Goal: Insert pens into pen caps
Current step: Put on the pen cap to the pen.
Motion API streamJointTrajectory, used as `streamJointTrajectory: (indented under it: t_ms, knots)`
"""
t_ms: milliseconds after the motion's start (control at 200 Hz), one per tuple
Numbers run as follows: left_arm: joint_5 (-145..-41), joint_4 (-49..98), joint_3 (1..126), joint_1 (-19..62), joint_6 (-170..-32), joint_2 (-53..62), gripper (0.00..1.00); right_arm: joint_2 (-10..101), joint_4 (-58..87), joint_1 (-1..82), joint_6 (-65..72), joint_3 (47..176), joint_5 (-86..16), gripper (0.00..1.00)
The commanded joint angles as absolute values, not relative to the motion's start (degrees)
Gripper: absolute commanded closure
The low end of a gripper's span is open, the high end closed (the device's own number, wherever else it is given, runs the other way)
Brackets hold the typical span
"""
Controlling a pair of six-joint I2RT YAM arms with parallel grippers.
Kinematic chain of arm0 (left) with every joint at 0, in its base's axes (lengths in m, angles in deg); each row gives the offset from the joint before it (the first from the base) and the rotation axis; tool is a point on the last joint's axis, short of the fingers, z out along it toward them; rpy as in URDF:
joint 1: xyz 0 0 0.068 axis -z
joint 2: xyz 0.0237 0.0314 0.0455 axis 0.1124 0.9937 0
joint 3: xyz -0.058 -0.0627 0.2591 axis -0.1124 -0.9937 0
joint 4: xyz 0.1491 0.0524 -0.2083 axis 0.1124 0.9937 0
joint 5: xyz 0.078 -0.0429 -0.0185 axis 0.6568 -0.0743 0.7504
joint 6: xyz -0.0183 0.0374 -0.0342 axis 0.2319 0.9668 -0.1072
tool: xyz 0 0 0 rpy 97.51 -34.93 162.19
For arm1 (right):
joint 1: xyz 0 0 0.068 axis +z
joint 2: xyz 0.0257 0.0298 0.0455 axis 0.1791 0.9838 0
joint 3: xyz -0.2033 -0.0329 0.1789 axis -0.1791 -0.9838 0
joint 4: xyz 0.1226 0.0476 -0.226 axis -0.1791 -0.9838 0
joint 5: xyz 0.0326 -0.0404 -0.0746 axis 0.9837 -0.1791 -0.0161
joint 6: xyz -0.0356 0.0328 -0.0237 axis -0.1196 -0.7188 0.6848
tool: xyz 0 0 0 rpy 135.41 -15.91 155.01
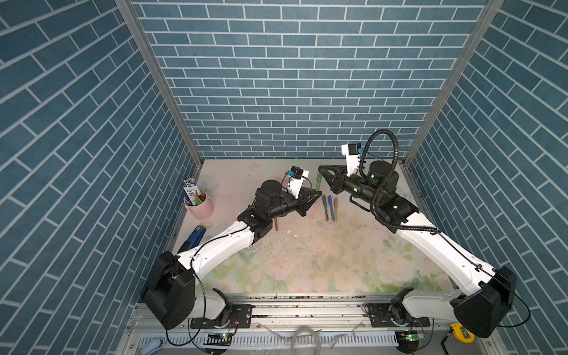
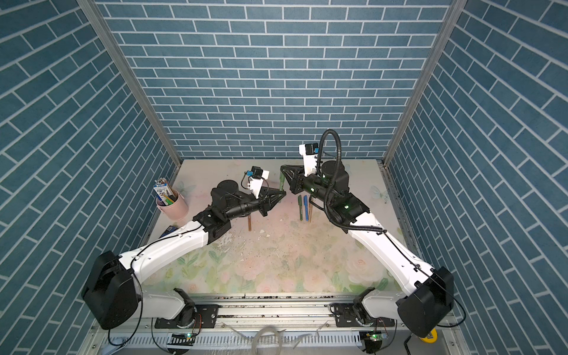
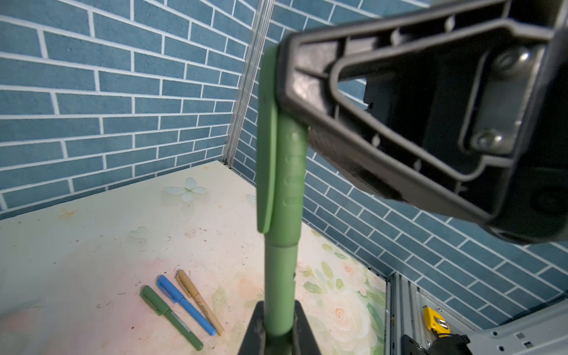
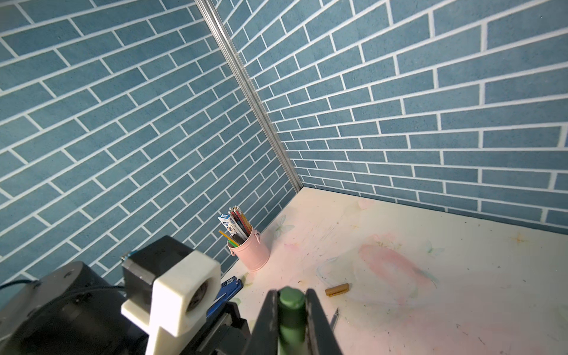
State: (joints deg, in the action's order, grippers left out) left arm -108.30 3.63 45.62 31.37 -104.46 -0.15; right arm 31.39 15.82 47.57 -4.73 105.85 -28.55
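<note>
Green pen point(image 3: 281, 285), upright: left end effector point(image 3: 278, 335) clamped on its lower end, right end effector point(image 4: 292, 307) opening at the cap point(image 3: 289, 172).

Bright, even light, soft shadows; the near green pen point(image 3: 285, 196) is blurred.

The near centre of the bench point(image 1: 307, 261) lies open; three pens point(image 1: 331, 206) lie mid-bench, and a pink cup point(image 1: 201, 207) stands far left.

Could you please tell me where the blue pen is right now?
In both top views the blue pen lies on the table, slightly right of centre, between a dark green pen and a golden-brown pen.
</note>
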Motion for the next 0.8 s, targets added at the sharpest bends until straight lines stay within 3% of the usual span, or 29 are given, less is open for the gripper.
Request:
streamJointTrajectory:
  t_ms: [0,260,535,795]
  knots:
    - [-108.2,-6.3,44.2,30.5,-108.7,-0.6,1.0,32.3,3.4,49.3,-0.8,108.6,-25.3,0.76]
    - [-109.5,-1.6,43.3,30.3,-106.7,-1.7,1.0,28.0,0.9,49.3,0.2,108.4,-25.3,0.63]
    - [-110.9,-4.2,41.4,30.2,-107.0,-3.5,1.0,26.5,-2.7,49.3,2.9,110.8,-28.9,0.62]
    - [-110.6,-5.9,38.9,29.4,-108.1,-5.3,1.0,31.1,1.2,49.3,0.3,111.8,-23.2,0.67]
